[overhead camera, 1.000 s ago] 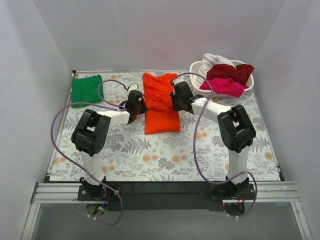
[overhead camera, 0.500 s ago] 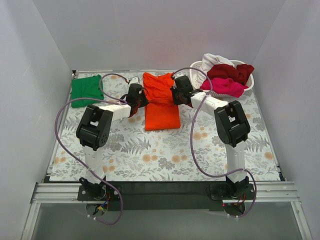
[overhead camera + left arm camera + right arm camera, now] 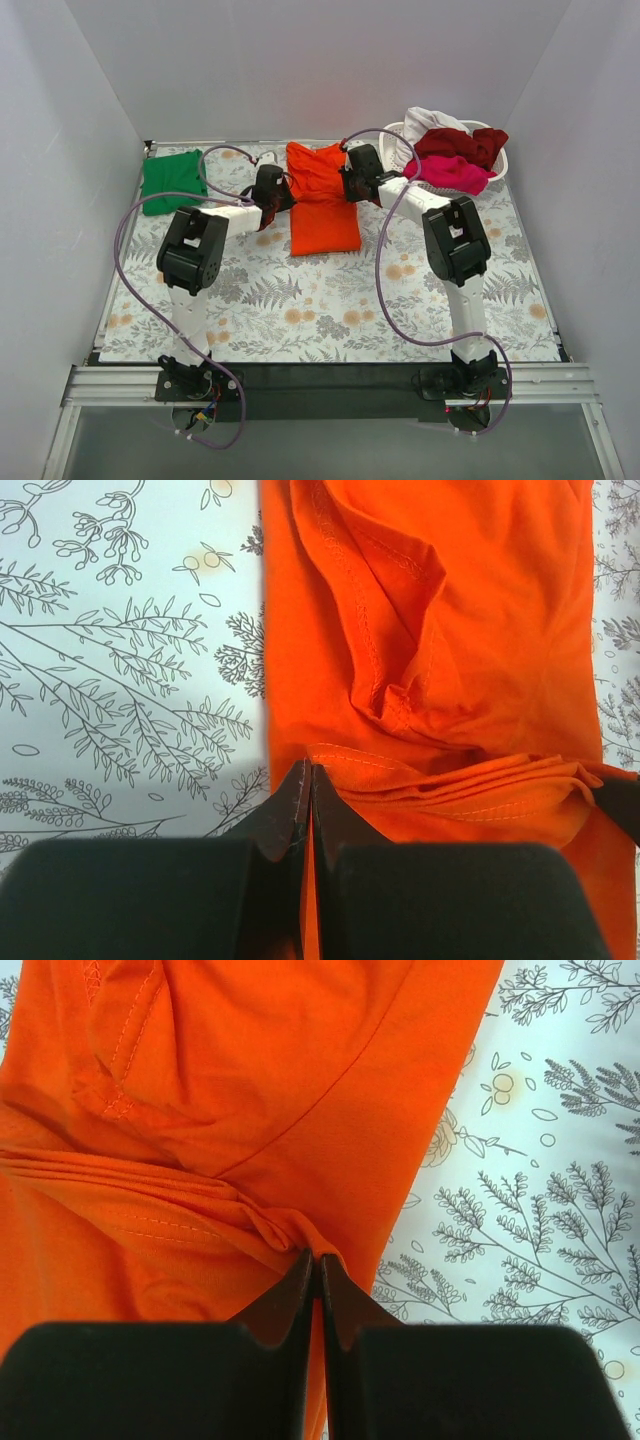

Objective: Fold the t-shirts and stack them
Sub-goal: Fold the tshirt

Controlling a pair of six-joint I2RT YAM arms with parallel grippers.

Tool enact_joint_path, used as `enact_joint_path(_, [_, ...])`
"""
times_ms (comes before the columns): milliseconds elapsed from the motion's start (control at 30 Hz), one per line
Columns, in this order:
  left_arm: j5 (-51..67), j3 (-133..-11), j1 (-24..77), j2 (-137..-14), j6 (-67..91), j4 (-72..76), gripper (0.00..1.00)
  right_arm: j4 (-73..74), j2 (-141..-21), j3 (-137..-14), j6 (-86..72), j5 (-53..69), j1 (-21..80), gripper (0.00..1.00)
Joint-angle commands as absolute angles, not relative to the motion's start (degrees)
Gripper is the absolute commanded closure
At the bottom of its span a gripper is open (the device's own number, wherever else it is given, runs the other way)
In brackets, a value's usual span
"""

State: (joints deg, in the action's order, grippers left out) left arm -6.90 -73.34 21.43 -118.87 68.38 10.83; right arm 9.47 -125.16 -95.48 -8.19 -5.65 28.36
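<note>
The bright orange-red t-shirt [image 3: 322, 200] lies partly folded in the middle of the floral table, its near half doubled over. My left gripper [image 3: 280, 190] is shut on the shirt's left edge [image 3: 420, 670], a fold pinched between the fingers. My right gripper [image 3: 348, 186] is shut on the shirt's right edge [image 3: 200, 1120]. A folded green t-shirt [image 3: 172, 180] lies at the far left. Dark red [image 3: 462, 145], magenta pink [image 3: 450, 174] and white [image 3: 428, 120] shirts sit heaped in the basket.
The white lattice basket [image 3: 397, 133] stands at the far right corner. White walls close in the table on three sides. The floral cloth [image 3: 330, 300] covers the whole table top.
Both grippers have moved toward the far side, carrying the shirt's edges over itself. The orange-red shirt is shorter and sits farther back than one second ago.
</note>
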Motion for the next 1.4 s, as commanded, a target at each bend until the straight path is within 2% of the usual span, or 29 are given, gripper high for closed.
enact_joint_path(0, [-8.52, -75.67, 20.74, -118.83, 67.85, 11.69, 1.00, 9.23, -127.00, -98.61, -6.94, -6.59, 27.51, 0.99])
enact_joint_path(67, [-9.14, -76.37, 20.65, -118.92, 67.76, 11.43, 1.00, 9.40, -127.35, -99.31, -6.94, -6.77, 27.42, 0.99])
enact_joint_path(133, [-10.19, -76.29, 20.65, -117.35, 67.94, 11.07, 0.98, 10.19, -126.13, -98.88, -7.20, -7.38, 27.33, 0.84])
enact_joint_path(167, [-10.72, -75.07, 20.74, -116.20, 68.03, 11.34, 0.90, 10.20, -125.25, -97.31, -7.21, -7.64, 27.42, 0.64])
enact_joint_path(200, [-11.42, -74.36, 20.92, -115.06, 67.94, 12.29, 0.76, 10.02, -122.89, -96.51, -7.29, -8.43, 27.42, 0.58])
enact_joint_path(300, [-15.02, -72.07, 21.79, -109.88, 66.19, 12.92, 0.56, 9.49, -117.45, -92.56, -7.29, -9.84, 27.42, 0.48])
enact_joint_path(333, [-15.90, -71.46, 22.14, -108.73, 65.57, 12.83, 0.46, 9.32, -115.94, -91.16, -7.38, -10.10, 27.33, 0.46])
enact_joint_path(367, [-17.21, -70.85, 22.93, -106.55, 64.96, 12.66, 0.41, 9.23, -114.54, -89.84, -7.56, -10.11, 27.42, 0.41])
enact_joint_path(433, [-17.32, -68.65, 23.47, -103.73, 65.30, 10.99, 0.36, 8.88, -110.49, -85.62, -8.00, -9.76, 27.42, 0.35])
enact_joint_path(500, [-16.09, -66.37, 24.25, -101.96, 66.61, 9.41, 0.35, 8.70, -106.99, -80.72, -9.13, -7.92, 27.42, 0.25])
enact_joint_path(567, [-13.90, -61.72, 25.13, -99.24, 67.49, 9.49, 0.34, 8.18, -104.69, -77.10, -10.10, -6.69, 27.42, 0.19])
enact_joint_path(733, [-13.17, -55.82, 29.08, -96.85, 69.43, 8.97, 0.34, 2.55, -98.53, -65.77, -13.17, -0.62, 27.51, 0.18])
enact_joint_path(933, [-16.77, -52.91, 31.55, -97.56, 72.33, 5.63, 0.34, -1.04, -98.26, -61.53, -14.76, 1.75, 27.51, 0.20])
enact_joint_path(1067, [-18.81, -51.51, 31.55, -96.77, 72.86, 4.57, 0.34, -3.34, -99.66, -60.82, -15.47, 4.04, 27.51, 0.30])
enact_joint_path(1367, [-16.53, -47.99, 31.55, -98.52, 74.71, 4.83, 0.36, -5.27, -102.74, -58.45, -17.14, 5.54, 27.51, 0.37])
